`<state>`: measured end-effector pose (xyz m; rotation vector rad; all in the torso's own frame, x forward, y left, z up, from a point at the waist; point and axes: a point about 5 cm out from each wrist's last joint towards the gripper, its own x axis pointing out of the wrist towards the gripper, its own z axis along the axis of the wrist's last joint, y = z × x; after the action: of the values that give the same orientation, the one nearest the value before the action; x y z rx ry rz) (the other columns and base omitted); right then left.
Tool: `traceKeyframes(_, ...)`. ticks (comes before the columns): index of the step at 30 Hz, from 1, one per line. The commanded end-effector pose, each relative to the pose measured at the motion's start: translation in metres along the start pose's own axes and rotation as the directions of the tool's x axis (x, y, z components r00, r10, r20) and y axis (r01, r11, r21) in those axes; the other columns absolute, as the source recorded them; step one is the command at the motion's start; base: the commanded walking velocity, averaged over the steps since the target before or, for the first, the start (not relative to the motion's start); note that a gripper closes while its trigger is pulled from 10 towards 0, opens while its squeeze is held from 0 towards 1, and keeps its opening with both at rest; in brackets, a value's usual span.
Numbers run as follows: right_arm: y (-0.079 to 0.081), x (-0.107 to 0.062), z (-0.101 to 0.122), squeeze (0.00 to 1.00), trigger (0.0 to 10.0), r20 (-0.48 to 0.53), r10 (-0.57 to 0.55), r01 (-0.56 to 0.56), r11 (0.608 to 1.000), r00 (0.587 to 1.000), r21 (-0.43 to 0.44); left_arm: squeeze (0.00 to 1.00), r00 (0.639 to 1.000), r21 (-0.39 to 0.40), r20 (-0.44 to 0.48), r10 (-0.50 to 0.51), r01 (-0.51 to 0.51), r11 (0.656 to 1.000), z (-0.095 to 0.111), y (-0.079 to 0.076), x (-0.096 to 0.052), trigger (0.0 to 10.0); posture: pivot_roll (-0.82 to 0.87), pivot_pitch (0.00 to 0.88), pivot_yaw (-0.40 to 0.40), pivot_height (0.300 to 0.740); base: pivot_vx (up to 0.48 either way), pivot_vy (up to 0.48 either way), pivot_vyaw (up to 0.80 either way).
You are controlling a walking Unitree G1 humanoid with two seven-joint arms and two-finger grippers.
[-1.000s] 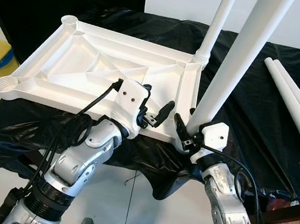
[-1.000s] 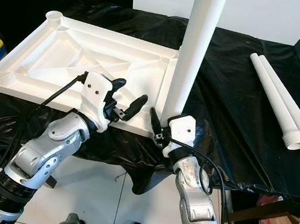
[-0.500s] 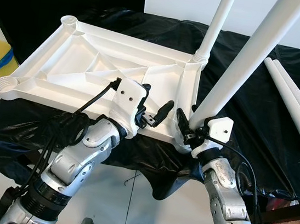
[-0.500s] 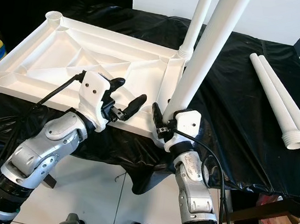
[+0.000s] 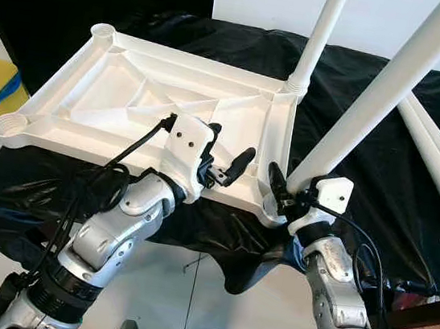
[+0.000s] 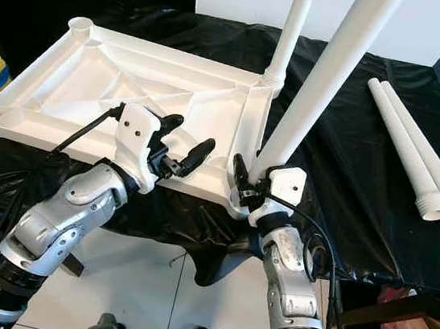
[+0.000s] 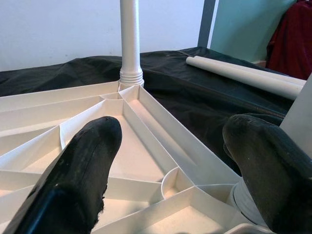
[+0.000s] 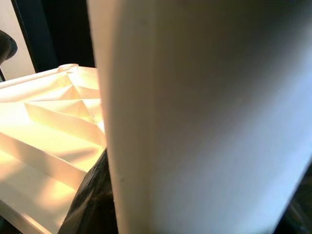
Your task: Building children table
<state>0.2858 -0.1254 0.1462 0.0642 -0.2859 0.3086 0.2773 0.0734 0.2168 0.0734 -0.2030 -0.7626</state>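
Right claw (image 5: 288, 191) clamped on tilted white leg (image 5: 374, 100), base at near-right corner socket of upturned tabletop (image 5: 115, 98) on black-draped table (image 5: 363, 183). Left claw (image 5: 224, 161) spread wide, empty, above tabletop's near rim. Leg likely light, rigid, slick; grip low near base.

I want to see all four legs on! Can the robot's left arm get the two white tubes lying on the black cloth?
Probably not from here. The spare tubes lie far on the robot's right, beyond the right gripper and its tilted leg; the left gripper hovers open over the tabletop.
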Motion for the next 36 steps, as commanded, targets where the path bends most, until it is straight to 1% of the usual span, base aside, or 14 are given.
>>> traceKeyframes(1, -0.005, -0.014, -0.025, 0.00, 10.0, -0.133, -0.020, 0.019, 1.000, 0.991, -0.010, 0.00, 0.970, 0.009, -0.002, -0.242, 0.242, 0.970, 0.002, -0.015, 0.000, 10.0, 0.04, 0.168, -0.064, 0.740, 0.000, 0.000, 0.00)
traceKeyframes(3, -0.002, -0.016, -0.026, 0.00, 10.0, -0.136, 0.006, -0.012, 0.999, 0.991, -0.040, 0.00, 0.970, 0.010, -0.003, -0.244, 0.244, 0.970, 0.002, -0.016, 0.000, 10.0, 0.05, 0.171, -0.065, 0.740, 0.000, 0.000, 0.00)
traceKeyframes(7, 0.002, -0.018, -0.028, 0.00, 10.0, -0.142, 0.031, -0.038, 0.998, 0.989, -0.047, 0.00, 0.971, 0.006, -0.004, -0.238, 0.238, 0.971, 0.002, -0.016, -0.002, 10.0, 0.04, 0.173, -0.071, 0.740, 0.000, 0.000, 0.00)
traceKeyframes(21, 0.005, -0.019, -0.028, 0.00, 10.0, -0.130, 0.053, -0.062, 0.996, 0.990, -0.071, 0.00, 0.969, 0.010, -0.007, -0.248, 0.248, 0.969, 0.003, -0.015, -0.002, 10.0, 0.03, 0.163, -0.058, 0.740, 0.000, 0.000, 0.00)
traceKeyframes(30, 0.009, -0.021, -0.025, 0.00, 10.0, -0.112, 0.099, -0.113, 0.987, 0.989, -0.119, 0.00, 0.967, 0.009, -0.010, -0.253, 0.253, 0.967, 0.003, -0.016, -0.003, 10.0, 0.03, 0.164, -0.056, 0.740, 0.000, 0.000, 0.00)
traceKeyframes(33, 0.011, -0.022, -0.024, 0.00, 10.0, -0.104, 0.131, -0.146, 0.977, 0.986, -0.154, 0.00, 0.968, 0.006, -0.012, -0.251, 0.251, 0.968, 0.002, -0.016, -0.004, 10.0, 0.03, 0.168, -0.057, 0.740, 0.000, 0.000, 0.00)
traceKeyframes(36, 0.012, -0.023, -0.023, 0.00, 10.0, -0.101, 0.150, -0.166, 0.971, 0.983, -0.169, 0.00, 0.968, 0.006, -0.013, -0.250, 0.250, 0.968, 0.002, -0.016, -0.004, 10.0, 0.03, 0.170, -0.059, 0.740, 0.000, 0.000, 0.00)
